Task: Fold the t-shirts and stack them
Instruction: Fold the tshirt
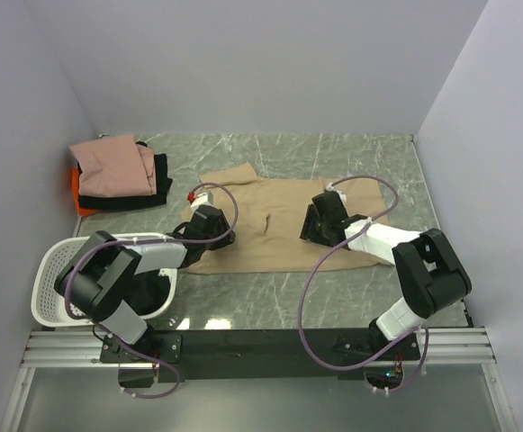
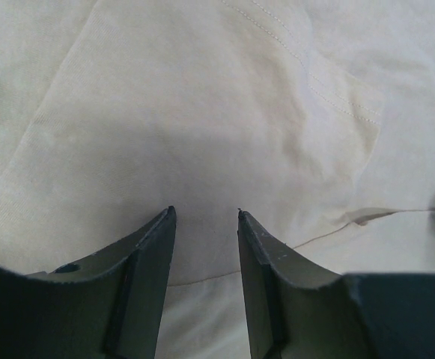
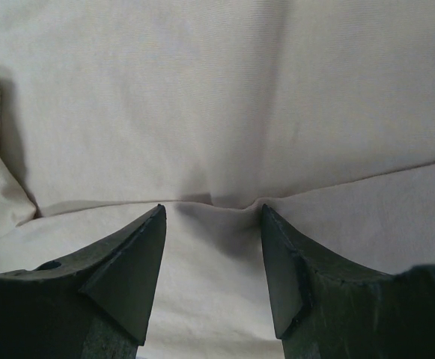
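- While the tan t-shirt (image 1: 270, 238) lies spread flat across the middle of the marbled surface (image 1: 351, 153), both arms are stretched over it from the near edge.
- The left fingers (image 2: 157, 243) are lowered onto the left part of this shirt, close to its left edge.
- They are held partly open with a clear gap between them. Smooth cloth is seen through the gap, and nothing is clamped.
- Whether their tips press the cloth or hang just above it cannot be told.
- A stitched hem is seen in the left wrist view, running diagonally beyond the tips on the right. A folded edge crosses lower down on the same side.
- The right fingers (image 3: 146, 243) are lowered onto the right part of the same shirt and are spread wider than the left ones.
- A fold line runs across just beyond their tips, with a small pucker between them. No cloth is pinched.
- Three folded shirts are stacked in the far left corner. The pink t-shirt (image 1: 112, 166) lies on top and the black t-shirt (image 1: 130, 202) beneath it.
- The orange t-shirt (image 1: 82, 200) shows only at the stack's left side.
- The stack is near the tan shirt but apart from it.
- A white perforated basket (image 1: 49, 270) stands at the near left and is partly hidden by the left arm.
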Motion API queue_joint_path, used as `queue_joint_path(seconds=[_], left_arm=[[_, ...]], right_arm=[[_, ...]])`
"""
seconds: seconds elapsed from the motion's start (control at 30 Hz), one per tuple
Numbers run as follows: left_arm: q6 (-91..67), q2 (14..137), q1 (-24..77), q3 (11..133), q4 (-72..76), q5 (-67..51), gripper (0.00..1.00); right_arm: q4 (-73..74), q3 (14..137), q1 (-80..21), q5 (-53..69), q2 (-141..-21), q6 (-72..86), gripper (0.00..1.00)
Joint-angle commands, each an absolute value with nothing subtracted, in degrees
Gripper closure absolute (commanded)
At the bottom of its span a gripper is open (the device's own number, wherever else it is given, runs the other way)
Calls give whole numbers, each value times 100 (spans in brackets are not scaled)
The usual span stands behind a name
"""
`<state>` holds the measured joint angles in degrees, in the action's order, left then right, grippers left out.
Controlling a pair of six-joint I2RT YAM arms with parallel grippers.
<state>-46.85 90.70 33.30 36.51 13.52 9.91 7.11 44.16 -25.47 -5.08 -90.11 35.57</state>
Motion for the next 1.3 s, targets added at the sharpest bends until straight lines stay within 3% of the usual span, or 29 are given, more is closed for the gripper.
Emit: queue_joint_path(seconds=[0.0,0.67,1.07,1.27], left_arm=[[-4676,9045,3357,3314,299,1107,53],[-4966,8139,3823,2839,176,1045,53],[-4184,8287,3745,5456,-1045,2188,51],[-3867,9594,2831,6845,-1309,2311,51]], right_arm=[[1758,4140,-2619,-562,-8913,3770,39],[1907,3770,-2628,-483,-8316,3894,38],[2400,4851,-2646,-888,-6892,3305,36],[2014,4808,-2646,-519,-6733,3042,36]])
